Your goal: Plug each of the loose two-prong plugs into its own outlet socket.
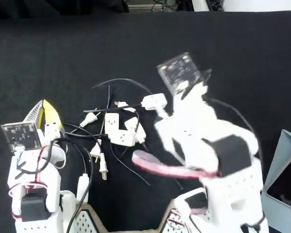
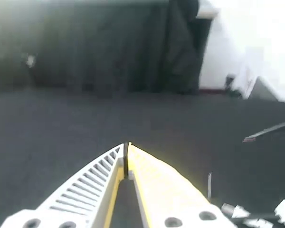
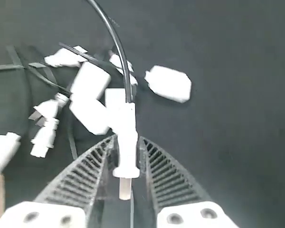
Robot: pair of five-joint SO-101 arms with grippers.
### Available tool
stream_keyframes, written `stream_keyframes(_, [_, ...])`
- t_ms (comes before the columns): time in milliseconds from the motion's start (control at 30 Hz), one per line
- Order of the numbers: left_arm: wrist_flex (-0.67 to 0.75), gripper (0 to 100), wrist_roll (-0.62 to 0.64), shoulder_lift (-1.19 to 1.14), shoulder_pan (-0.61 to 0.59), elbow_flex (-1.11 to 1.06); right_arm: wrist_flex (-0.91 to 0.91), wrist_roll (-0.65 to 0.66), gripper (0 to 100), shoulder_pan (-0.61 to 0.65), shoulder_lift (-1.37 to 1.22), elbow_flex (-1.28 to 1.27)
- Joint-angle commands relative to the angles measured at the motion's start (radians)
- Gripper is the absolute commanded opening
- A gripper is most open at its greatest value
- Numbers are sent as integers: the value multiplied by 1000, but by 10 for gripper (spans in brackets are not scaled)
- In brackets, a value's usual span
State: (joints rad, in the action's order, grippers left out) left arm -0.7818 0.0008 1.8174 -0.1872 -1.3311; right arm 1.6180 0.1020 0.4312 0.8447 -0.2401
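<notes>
The black table (image 1: pixel 242 58) holds a cluster of white outlet sockets (image 1: pixel 122 137) near its middle. At about 3 o'clock from the cluster, the right gripper (image 3: pixel 126 142) has its jaws clamped on a white two-prong plug (image 3: pixel 125 128) trailing a black cord (image 3: pixel 115 42). At 9 o'clock, the left gripper (image 2: pixel 127 146) has its jaws pressed together. Loose plugs (image 1: pixel 96 150) lie at 8 o'clock of the sockets, and another (image 1: pixel 89 118) lies at 10 o'clock.

Two arms: left arm (image 1: pixel 31 199) lower left, right arm (image 1: pixel 218 155) lower right.

Outlet sockets, we count three sure: upper socket (image 1: pixel 154 102), middle socket (image 1: pixel 111 120), lower socket (image 1: pixel 122 138), all mid-frame.

Plugs, we count at least five: first plug (image 1: pixel 88 118), second plug (image 1: pixel 96 150), third plug (image 1: pixel 103 170), fourth plug (image 1: pixel 82 184), fifth plug (image 3: pixel 125 137).

Tangle blurs any firmer count.
</notes>
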Motion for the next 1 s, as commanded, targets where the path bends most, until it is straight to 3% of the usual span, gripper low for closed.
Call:
stream_keyframes(0, [57,29,6,0,97,64,-100,-29,11,114,68,-8])
stream_keyframes(400, [112,29,8,3,325,74,-384,-20,11,336,286,-340])
stream_keyframes(700, [152,29,6,3,524,74,-494,-18,11,387,331,-499])
stream_keyframes(967, [144,29,-2,3,593,74,-491,-18,11,384,329,-501])
